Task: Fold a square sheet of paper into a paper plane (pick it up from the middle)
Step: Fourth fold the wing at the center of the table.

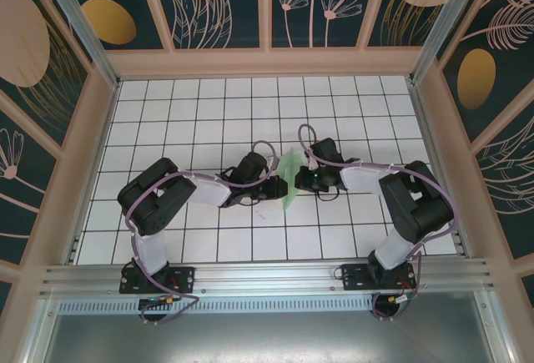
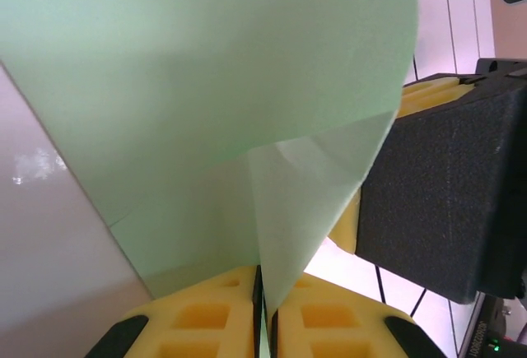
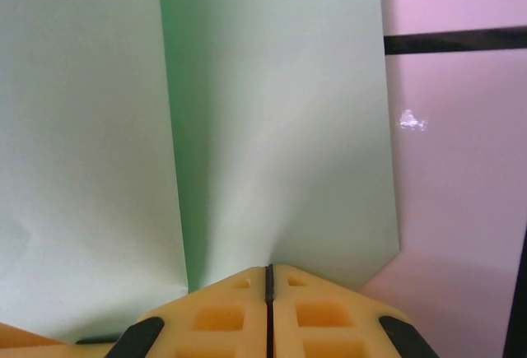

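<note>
Between the two grippers, over the middle of the table (image 1: 209,104), stands the sheet of paper (image 1: 289,181). It is pale green and partly folded into a narrow shape held on edge. Whether its lower tip touches the table I cannot tell.

The left gripper (image 2: 263,313) has its yellow pads partly open around a thin edge of the sheet, where a folded flap narrows to a point. The right gripper (image 3: 268,288) pinches the sheet from the other side, its pads tight on the paper just beside a long straight crease. In the left wrist view the right gripper's black body sits just beside the paper.

Several things could go wrong from here:
- Both grippers sit close to the edge, so the sheet could slip out of one pair of pads if an arm moves off too quickly.
- The thin paper would probably tear at a crease if the arms pulled apart.
- Pushing the arms together would likely buckle the sheet and spoil the fold lines.
- The loose flap near the left pads may spring open and make the next crease crooked.

Count: one sheet of paper, two grippers on two arms, one table.
</note>
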